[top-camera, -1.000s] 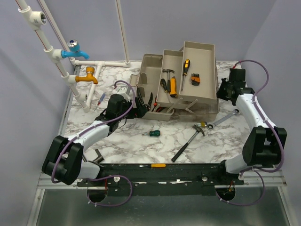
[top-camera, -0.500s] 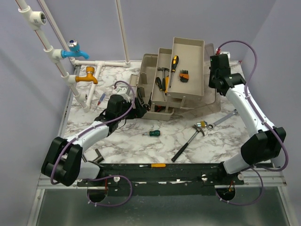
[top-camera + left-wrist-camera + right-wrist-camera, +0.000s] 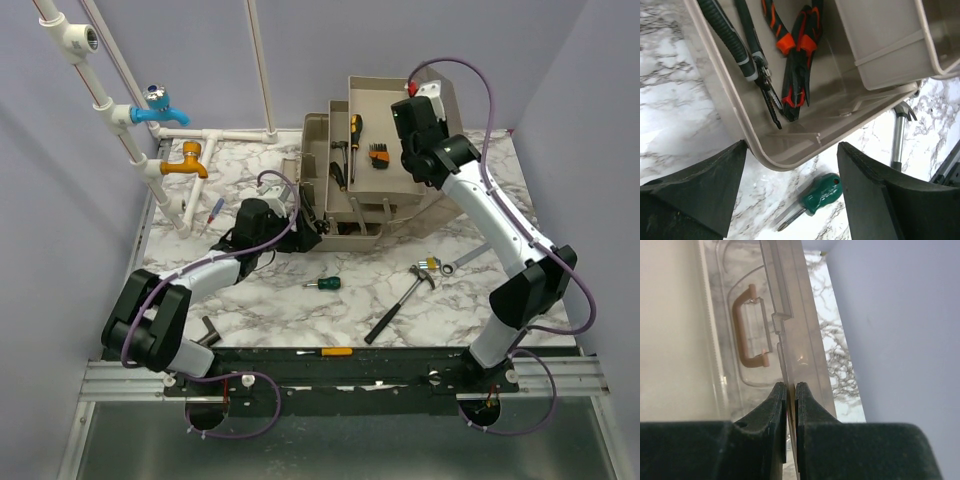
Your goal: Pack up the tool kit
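Toolbox lid [image 3: 799, 320] in right hand [image 3: 790, 387]

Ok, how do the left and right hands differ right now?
The left hand is open; the right hand is shut on the edge of the lid. The left hand sits low by the table, astride a bottom corner of the toolbox; the right hand is raised at the right side of the box. Both are at the toolbox.

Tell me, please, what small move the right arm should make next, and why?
Probably swing the lid gently leftward over the box. The right gripper has its jaws shut on the lid's edge, the trays are only partly folded in, and the left gripper sits open around the box's near corner, placed to steady it.
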`<state>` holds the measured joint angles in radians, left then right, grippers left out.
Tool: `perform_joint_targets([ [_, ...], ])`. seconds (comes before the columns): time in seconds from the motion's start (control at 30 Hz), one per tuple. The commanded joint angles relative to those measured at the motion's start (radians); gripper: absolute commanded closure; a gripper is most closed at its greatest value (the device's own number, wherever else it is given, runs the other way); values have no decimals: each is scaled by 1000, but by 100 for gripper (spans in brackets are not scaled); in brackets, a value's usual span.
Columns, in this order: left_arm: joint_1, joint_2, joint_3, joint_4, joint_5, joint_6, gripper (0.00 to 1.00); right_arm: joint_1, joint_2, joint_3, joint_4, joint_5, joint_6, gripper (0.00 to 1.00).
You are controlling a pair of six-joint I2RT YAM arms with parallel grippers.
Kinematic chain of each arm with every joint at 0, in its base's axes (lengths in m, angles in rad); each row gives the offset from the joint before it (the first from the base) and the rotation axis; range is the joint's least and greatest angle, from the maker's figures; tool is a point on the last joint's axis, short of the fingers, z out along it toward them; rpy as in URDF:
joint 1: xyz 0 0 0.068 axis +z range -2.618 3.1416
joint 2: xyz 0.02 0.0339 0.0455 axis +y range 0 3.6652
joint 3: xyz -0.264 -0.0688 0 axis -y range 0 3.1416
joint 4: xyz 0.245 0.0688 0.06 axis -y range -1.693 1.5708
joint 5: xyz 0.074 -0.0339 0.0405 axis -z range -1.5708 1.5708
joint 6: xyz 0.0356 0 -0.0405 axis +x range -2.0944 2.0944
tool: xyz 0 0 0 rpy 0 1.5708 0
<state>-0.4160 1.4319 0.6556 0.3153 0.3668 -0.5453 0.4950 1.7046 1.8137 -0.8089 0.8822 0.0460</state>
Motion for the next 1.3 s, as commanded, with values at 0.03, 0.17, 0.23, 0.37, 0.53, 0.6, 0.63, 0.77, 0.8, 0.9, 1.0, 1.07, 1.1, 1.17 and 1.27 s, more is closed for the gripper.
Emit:
perform_joint_targets([
  [0.03,-109,52,76,63,149,-5,25,93,35,97,75,131,-89,99],
  [0.17,-116,78,107,49,170,-20,25,173,74,123,138,220,-182,99],
  [0.23,-116,78,107,48,171,-19,25,213,103,95,212,310,-260,99],
  [0.37,-116,67,98,45,163,-14,25,270,158,-35,490,492,-509,99],
  [0.53,-115,55,88,45,160,-12,25,323,200,-39,605,528,-587,99],
  [0.6,-115,53,87,46,160,-9,24,355,227,-58,731,560,-685,97],
  [0.63,-115,51,86,47,159,-8,23,375,247,-77,829,577,-753,96],
  [0.77,-107,40,72,57,158,-14,23,422,345,-216,1821,636,-1510,73],
  [0.8,-103,38,67,61,160,-17,23,432,399,-195,2197,638,-1816,52],
  [0.9,-78,39,49,93,193,-45,23,440,593,44,2592,696,-2285,42],
  [1.0,-44,41,26,133,237,-75,23,469,623,105,2593,696,-2285,40],
  [1.07,-29,26,13,137,238,-74,23,480,633,156,2592,701,-2286,39],
  [1.1,-25,20,10,135,237,-71,22,484,635,177,2589,704,-2288,39],
  [1.17,-19,11,7,126,238,-66,22,488,632,206,2584,718,-2284,37],
  [1.27,2,-7,-17,143,231,-100,20,495,610,200,2587,735,-2278,36],
])
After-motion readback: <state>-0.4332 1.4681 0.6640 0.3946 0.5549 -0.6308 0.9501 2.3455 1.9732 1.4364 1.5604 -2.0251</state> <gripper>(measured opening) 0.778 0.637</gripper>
